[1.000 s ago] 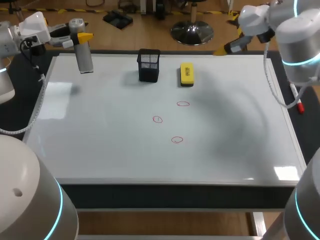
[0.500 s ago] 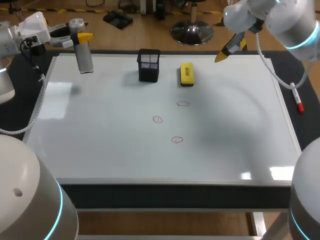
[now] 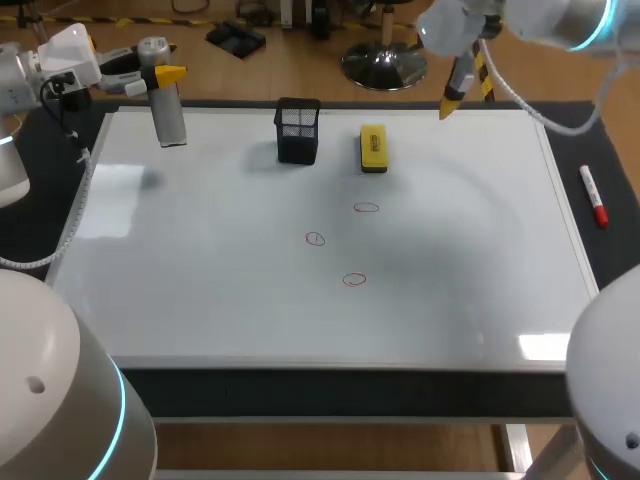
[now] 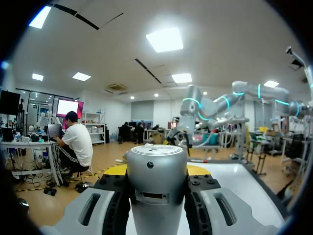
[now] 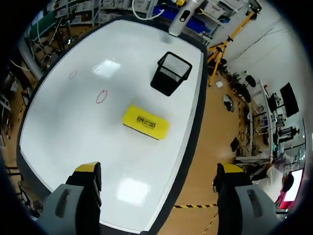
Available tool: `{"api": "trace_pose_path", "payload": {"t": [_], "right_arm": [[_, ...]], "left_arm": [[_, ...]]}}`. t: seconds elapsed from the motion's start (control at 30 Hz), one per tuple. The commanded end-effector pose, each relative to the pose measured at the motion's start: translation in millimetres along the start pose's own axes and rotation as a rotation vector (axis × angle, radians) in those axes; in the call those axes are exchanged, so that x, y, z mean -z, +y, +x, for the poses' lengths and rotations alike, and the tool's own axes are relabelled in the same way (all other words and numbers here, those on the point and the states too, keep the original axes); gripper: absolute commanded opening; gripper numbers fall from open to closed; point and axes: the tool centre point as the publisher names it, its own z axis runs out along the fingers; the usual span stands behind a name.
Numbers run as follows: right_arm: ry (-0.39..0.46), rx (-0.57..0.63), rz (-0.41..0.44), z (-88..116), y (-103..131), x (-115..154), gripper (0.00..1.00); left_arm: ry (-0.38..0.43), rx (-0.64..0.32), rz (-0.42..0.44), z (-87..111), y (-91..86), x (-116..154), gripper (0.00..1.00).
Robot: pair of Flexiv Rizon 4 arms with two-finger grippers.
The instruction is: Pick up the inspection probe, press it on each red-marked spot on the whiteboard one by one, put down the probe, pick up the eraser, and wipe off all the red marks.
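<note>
Item: probe [image 3: 168, 110] — grey metal cylinder, probably rigid, smooth, fairly heavy; best held round its upper barrel. Upright at whiteboard [image 3: 200, 280] far-left corner, clamped by left claw [image 3: 160, 74]. Right claw [image 5: 159, 171] — spread, empty, near eraser [image 3: 373, 147].

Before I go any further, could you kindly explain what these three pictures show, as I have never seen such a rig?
This is a robot with two arms at a table. One picture looks down from above and behind it; the two round ones come from cameras on its wrists. The left gripper holds a silver inspection probe over the far left part of the whiteboard. The right gripper is open and empty, over the board's far edge, with the yellow eraser ahead of it. Also on the board: a black mesh basket and three red marks. A red marker lies beside the board.
</note>
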Motion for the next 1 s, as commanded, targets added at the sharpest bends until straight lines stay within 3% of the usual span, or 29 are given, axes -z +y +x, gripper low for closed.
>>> {"api": "trace_pose_path", "payload": {"t": [0.03,0.4,0.47,0.57,0.9,1.0], "right_arm": [[0.469,0.184,0.355,-4.0,4.5,3.8,1.0],[0.469,0.184,0.355,-4.0,4.5,3.8,1.0],[0.468,0.244,0.295,-5.5,1.9,-7.1,1.0],[0.493,0.292,0.28,-5.2,4.5,-17.7,1.0],[0.434,0.486,0.12,8.8,4.5,-32.5,1.0],[0.406,0.626,0.107,11.8,7.1,-40.0,1.0]], "left_arm": [[-0.003,-0.001,0.0,0.9,-1.3,-0.2,0.0],[-0.003,-0.001,0.0,0.9,-1.3,-0.2,0.0],[-0.003,-0.001,0.0,0.9,-1.3,-0.2,0.0],[-0.003,-0.001,0.0,0.9,-1.3,-0.2,0.0],[-0.003,-0.001,0.0,0.9,-1.3,-0.2,0.0],[-0.003,-0.001,0.0,0.9,-1.3,-0.2,0.0]]}}
